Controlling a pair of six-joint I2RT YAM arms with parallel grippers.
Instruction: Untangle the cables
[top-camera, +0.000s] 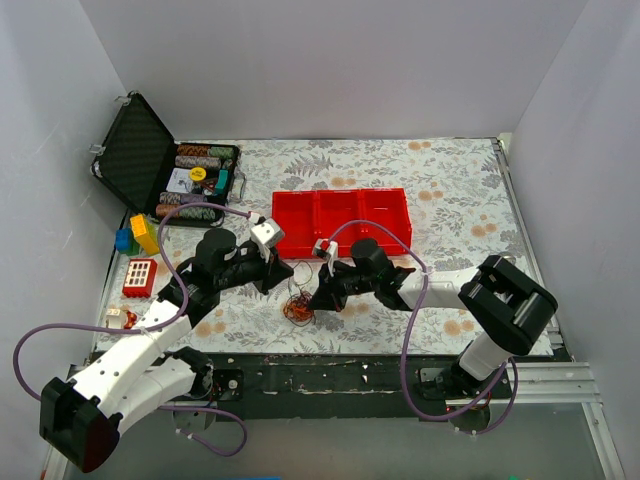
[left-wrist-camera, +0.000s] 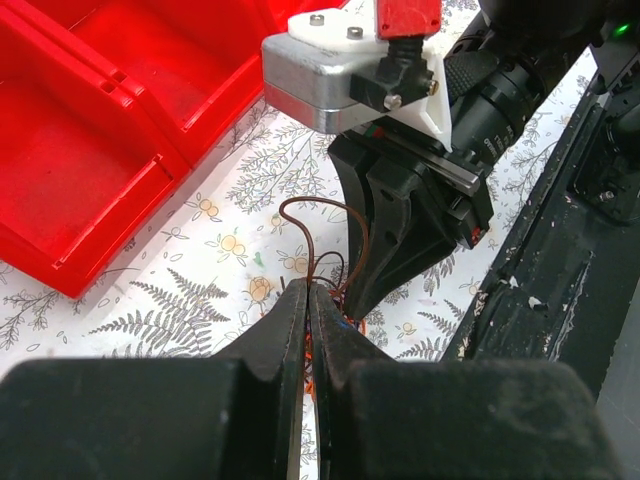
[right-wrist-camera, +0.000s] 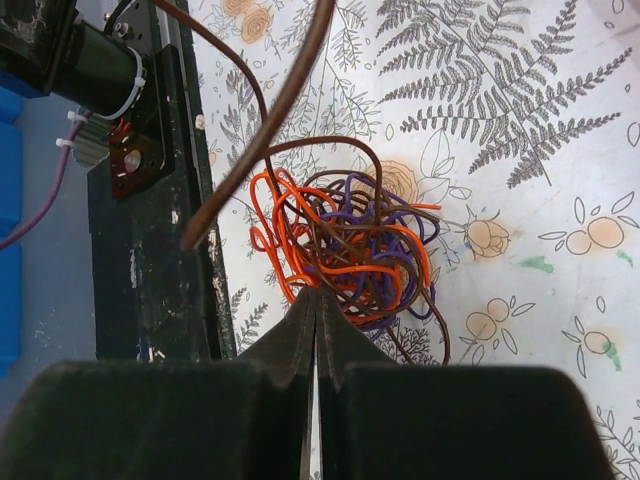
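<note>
The cables (top-camera: 298, 308) are a small clump of thin orange, purple and brown wires on the flowered cloth between the two grippers. My left gripper (top-camera: 288, 280) is just left of and above the clump. In the left wrist view it (left-wrist-camera: 308, 292) is shut on the cables, and a brown wire loop (left-wrist-camera: 335, 215) rises from its tips. My right gripper (top-camera: 318, 298) is at the clump's right side. In the right wrist view it (right-wrist-camera: 316, 292) is shut at the near edge of the clump (right-wrist-camera: 350, 235). A brown strand (right-wrist-camera: 270, 120) crosses close to that camera.
A red three-compartment tray (top-camera: 342, 220) lies just behind the grippers. An open black case with poker chips (top-camera: 190, 180) stands at the back left, with coloured blocks (top-camera: 143, 232) and a red-and-white piece (top-camera: 140, 277) near it. The table's black front edge (top-camera: 330, 365) runs just in front of the clump.
</note>
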